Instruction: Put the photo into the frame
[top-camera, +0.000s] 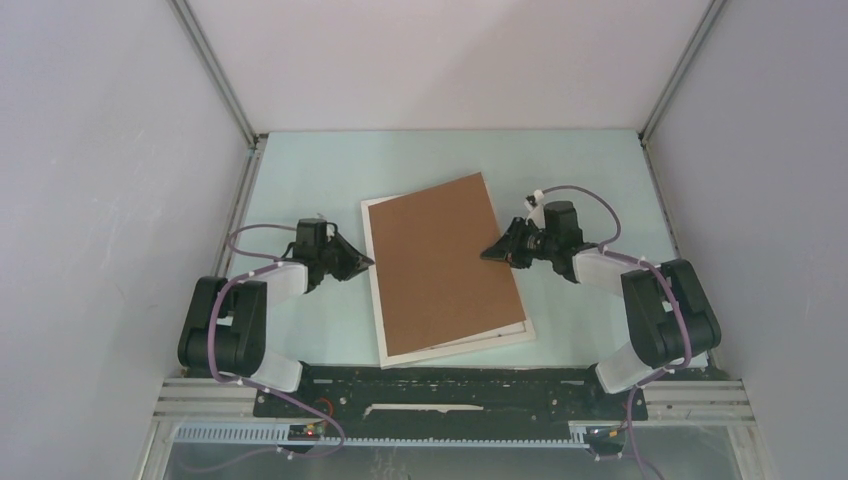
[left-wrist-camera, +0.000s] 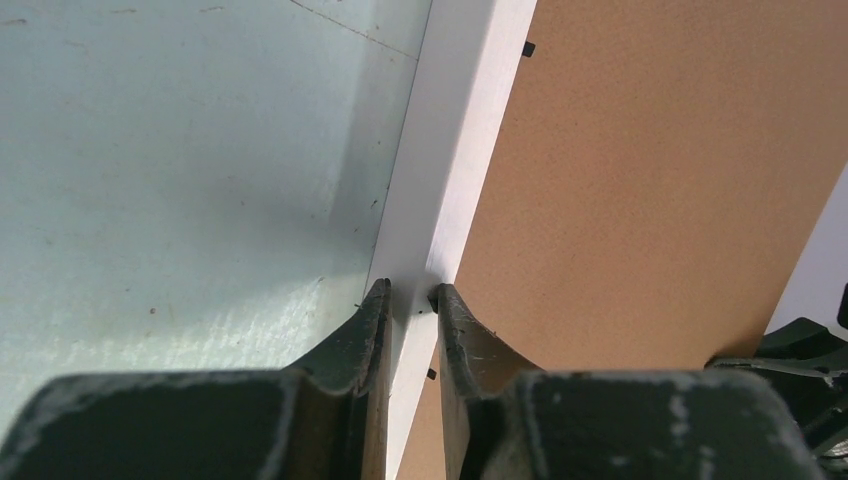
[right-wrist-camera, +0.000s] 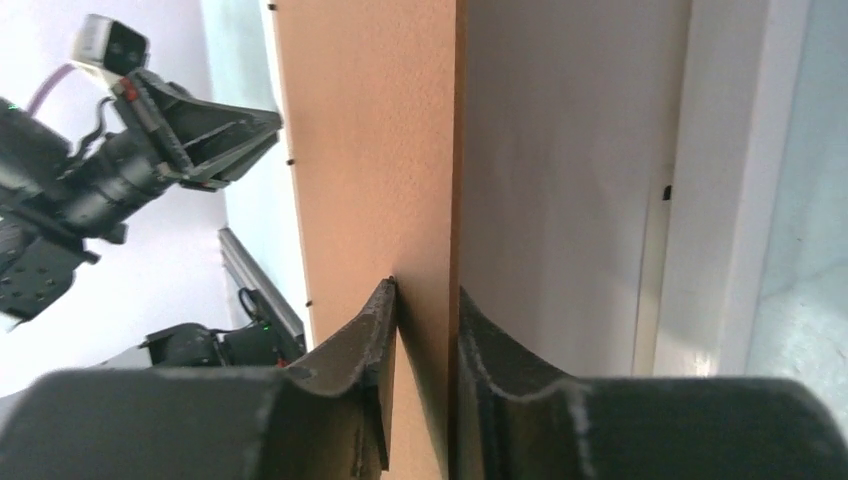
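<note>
From above: the frame (top-camera: 450, 350) lies flat on the pale green worktop (top-camera: 300, 180), with a brown backing board (top-camera: 445, 265) skewed across it. Left wrist: the left end effector (left-wrist-camera: 408, 295) pinches the frame's white left rim. Right wrist: the right end effector (right-wrist-camera: 425, 290) straddles the board's edge; whether it grips cannot be told.

Counting now. One table (top-camera: 300, 180) is carrying everything. One frame (top-camera: 374, 280), white, is lying mid-table. One backing board (top-camera: 445, 265), brown, is lying over it. Two arms are reaching in, each bearing one two-finger gripper: left gripper (top-camera: 365, 262) at the left, right gripper (top-camera: 490, 252) at the right.
</note>
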